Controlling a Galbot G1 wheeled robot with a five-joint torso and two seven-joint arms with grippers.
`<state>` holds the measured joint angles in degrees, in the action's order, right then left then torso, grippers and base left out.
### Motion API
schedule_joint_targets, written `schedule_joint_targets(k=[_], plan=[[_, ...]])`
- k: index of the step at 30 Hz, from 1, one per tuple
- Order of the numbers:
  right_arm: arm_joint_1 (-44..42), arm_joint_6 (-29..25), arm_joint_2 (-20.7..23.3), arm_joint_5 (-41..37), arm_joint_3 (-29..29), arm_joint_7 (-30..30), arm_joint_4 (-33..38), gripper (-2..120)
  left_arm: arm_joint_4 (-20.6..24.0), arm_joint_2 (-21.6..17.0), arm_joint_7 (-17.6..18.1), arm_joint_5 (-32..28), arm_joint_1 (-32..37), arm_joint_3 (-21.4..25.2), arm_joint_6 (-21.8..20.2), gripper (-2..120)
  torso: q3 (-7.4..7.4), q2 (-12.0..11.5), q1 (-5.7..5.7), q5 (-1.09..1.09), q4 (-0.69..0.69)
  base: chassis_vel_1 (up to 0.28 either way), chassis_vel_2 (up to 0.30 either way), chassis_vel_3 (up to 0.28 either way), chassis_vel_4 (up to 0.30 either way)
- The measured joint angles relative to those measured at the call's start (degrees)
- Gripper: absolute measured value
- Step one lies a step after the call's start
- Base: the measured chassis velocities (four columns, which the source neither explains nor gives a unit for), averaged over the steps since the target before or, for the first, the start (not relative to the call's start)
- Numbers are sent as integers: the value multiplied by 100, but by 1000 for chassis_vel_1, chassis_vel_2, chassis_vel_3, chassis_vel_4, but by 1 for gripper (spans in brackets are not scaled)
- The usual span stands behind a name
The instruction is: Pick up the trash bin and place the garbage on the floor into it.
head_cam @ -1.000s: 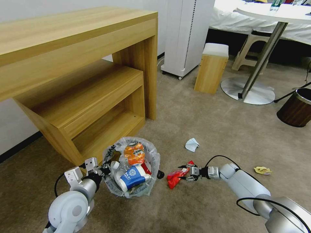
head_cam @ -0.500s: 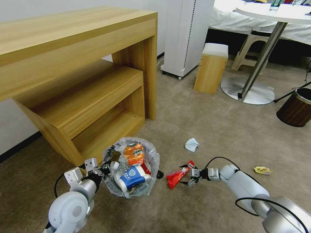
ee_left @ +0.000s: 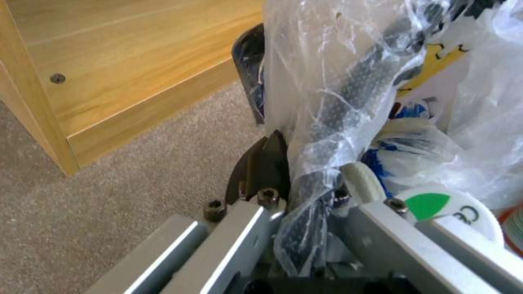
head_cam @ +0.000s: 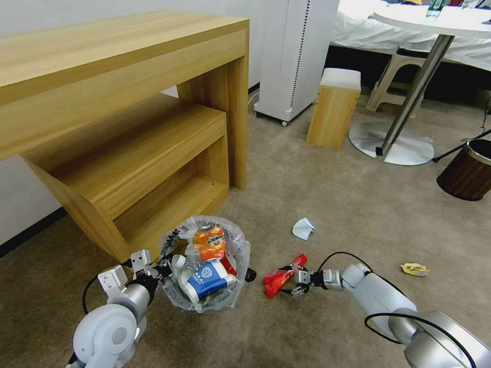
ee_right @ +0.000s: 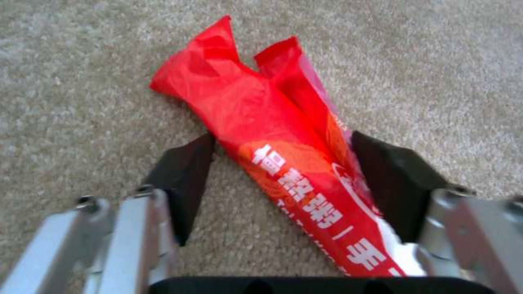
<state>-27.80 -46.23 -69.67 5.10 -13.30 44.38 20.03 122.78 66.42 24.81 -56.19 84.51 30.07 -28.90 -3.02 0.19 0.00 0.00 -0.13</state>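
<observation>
While we look down from the head view, we see the trash bin [head_cam: 204,271] standing on the floor [head_cam: 332,204] just in front of the wooden shelf unit [head_cam: 128,153], already holding an orange can [head_cam: 208,243] and a blue-white cup [head_cam: 207,281]. Our left gripper [head_cam: 153,268] sits at the bin's left rim, and our right gripper [head_cam: 292,280] reaches the red wrapper [head_cam: 280,276], which lies just beside the bin. A white tissue [head_cam: 303,228] and a yellow wrapper [head_cam: 414,268] lie farther off, not yet collected. From this height we cannot judge how the right gripper sits around the wrapper.

From the left wrist view, we find what the head view hides: the left gripper [ee_left: 313,204] is closed on the bin's rim with the bag liner [ee_left: 349,81] bunched between its pads. We judge that the slippery plastic could let the rim slide, or the full bin tip toward the shelf unit if we lift it unevenly.

From the right wrist view, the right gripper [ee_right: 283,183] stands wide apart, one dark pad on each side of the wrapper, holding nothing yet. The wrapper runs slantwise through the gap and lies flat on the carpet. We judge that closing here may pinch only one thin edge, or skid over the film and catch pile instead, so the wrapper could drop before reaching the bin.
</observation>
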Motion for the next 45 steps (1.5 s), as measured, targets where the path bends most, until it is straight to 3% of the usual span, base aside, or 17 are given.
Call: schedule_joint_targets(k=[6,11,18,27,38,45], plan=[[-21,-1,12,27,60,6,-36,36,1,-3,0,5,-1,1,29,0,0,0,0,0,0,0,0,0,0],[-43,-2,27,43,84,15,-37,27,7,3,0,14,6,1,37,0,0,0,0,0,0,0,0,0,0],[-99,-4,88,-84,120,43,46,1,-24,22,1,68,5,-14,62,0,0,0,0,0,0,0,0,0,0],[-237,-5,306,-792,130,340,336,0,-183,19,0,84,-57,-22,69,0,0,0,0,1,1,0,0,0,0],[-783,327,1484,-2315,167,547,2118,0,-420,13,2,122,-180,-137,67,0,0,0,0,0,-2,0,0,0,0],[-1218,653,2078,-3374,501,553,4039,0,-486,78,-2,209,-212,-215,55,0,0,0,0,1,0,0,0,0,0]])
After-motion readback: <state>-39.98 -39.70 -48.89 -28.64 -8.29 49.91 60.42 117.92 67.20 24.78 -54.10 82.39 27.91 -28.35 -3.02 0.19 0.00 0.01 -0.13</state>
